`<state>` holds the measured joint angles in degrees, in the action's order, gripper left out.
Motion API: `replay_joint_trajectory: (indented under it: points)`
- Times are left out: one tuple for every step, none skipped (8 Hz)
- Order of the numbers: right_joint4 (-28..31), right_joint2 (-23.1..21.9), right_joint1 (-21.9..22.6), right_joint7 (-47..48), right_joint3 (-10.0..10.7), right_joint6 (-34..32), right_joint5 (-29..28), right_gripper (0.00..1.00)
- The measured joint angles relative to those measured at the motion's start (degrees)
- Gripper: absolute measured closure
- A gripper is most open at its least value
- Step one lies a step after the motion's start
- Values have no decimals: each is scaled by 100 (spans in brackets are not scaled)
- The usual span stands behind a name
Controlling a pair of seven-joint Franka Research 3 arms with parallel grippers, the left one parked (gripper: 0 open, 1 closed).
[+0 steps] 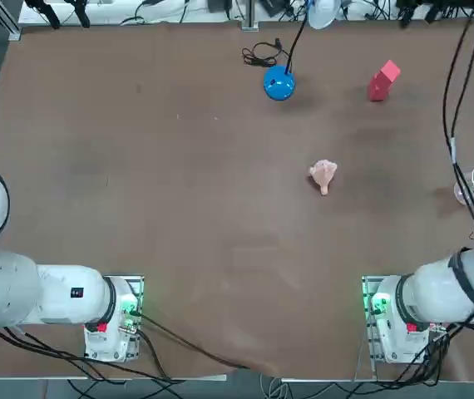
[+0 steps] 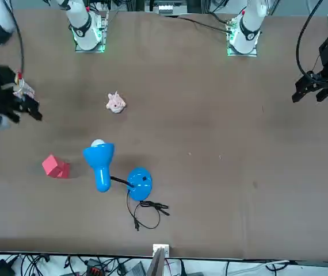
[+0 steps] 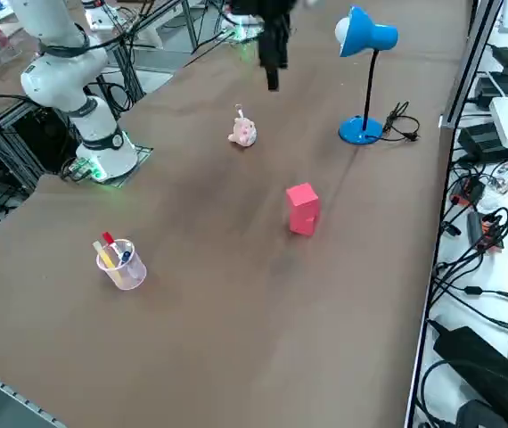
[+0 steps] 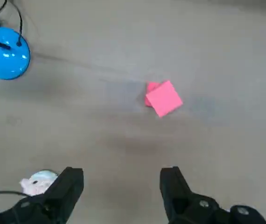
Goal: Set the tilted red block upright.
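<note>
Red block (image 1: 382,81) on the brown table (image 1: 179,208), far side from the arm bases and toward the robot's right; standing on its base in the right side view (image 3: 302,208), with its top face turned at an angle to its foot in the top and wrist views (image 4: 163,98). Whether truly upright or slightly leaning: cannot tell from these angles. Nothing touching it. Right pincer (image 4: 122,189) seen from the wrist camera with both fingers spread wide and nothing between them, bare table showing in the gap; block well beyond the fingertips, apart from them. In the front view the pincer (image 2: 20,106) partly cut off at the picture's edge, dark and hard to read. In the top view only the arm's base and cabling visible, pincer not made out. Blue lamp base (image 1: 278,83) on the far side, to the left of the block and well apart from it; lamp head (image 3: 365,31) raised on a thin stem. Pale pink lumpy toy (image 1: 323,175) near table centre, nearer the arm bases than the block. Clear cup (image 3: 122,263) with pens near the right edge, half hidden by cables in the top view.
</note>
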<state>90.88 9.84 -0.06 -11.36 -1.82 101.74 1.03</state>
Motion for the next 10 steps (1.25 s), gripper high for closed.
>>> replay_joint_trajectory:
  points:
    - [1, 227, 0, -578, 1, 226, 0, 0]
    - [2, 417, 0, -974, 2, 402, 9, 0]
    - [1, 578, 2, -1337, 1, 562, 93, 0]
    - [1, 717, 0, -1618, 3, 713, 195, 0]
    - [1, 846, -1, -1758, 5, 836, 258, 0]
    - [0, 960, 0, -1851, 5, 911, 369, 0]
    - [1, 1064, -2, -1975, 5, 1000, 474, 0]
    - [-1, 1162, -12, -2191, 13, 1115, 491, 0]
    - [-1, 1244, -44, -2352, 21, 1187, 491, 0]
    - [-3, 1306, -79, -2447, 35, 1198, 491, 0]
